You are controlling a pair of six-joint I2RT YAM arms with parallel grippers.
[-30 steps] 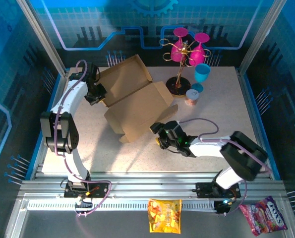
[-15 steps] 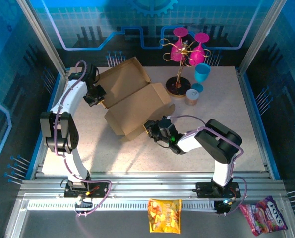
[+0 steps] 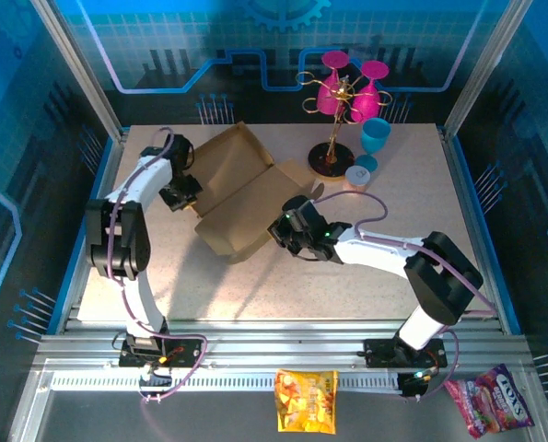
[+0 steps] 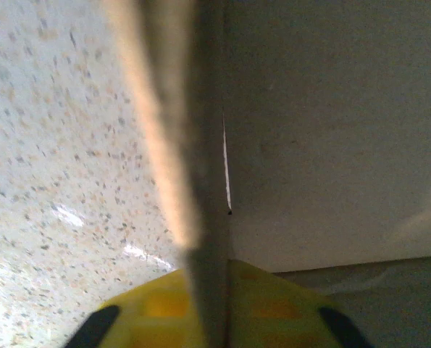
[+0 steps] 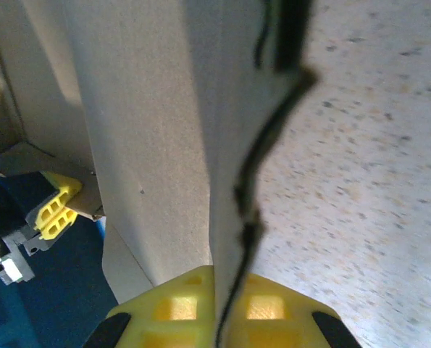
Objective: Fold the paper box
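The paper box [image 3: 241, 189] is a brown creased cardboard sheet, half raised, lying left of the table's middle. My left gripper [image 3: 183, 191] is at its left edge. In the left wrist view a cardboard wall [image 4: 331, 130] runs straight between the yellow fingers [image 4: 150, 304], and the left gripper [image 4: 211, 272] is pinched on it. My right gripper [image 3: 287, 230] is at the box's near right edge. In the right wrist view the right gripper [image 5: 214, 279] is shut on an upright flap [image 5: 143, 130].
A gold stand [image 3: 333, 110] with two pink glasses, a blue cup [image 3: 376, 136] and a small jar [image 3: 357, 175] stand at the back right. The box flap's dark edge [image 5: 273, 145] crosses the right wrist view. Snack bags [image 3: 305, 401] lie on the front rail.
The right gripper has closed on the box's near right flap and moved left and up the table with it. The box has turned and sunk lower. The left gripper shifted slightly nearer.
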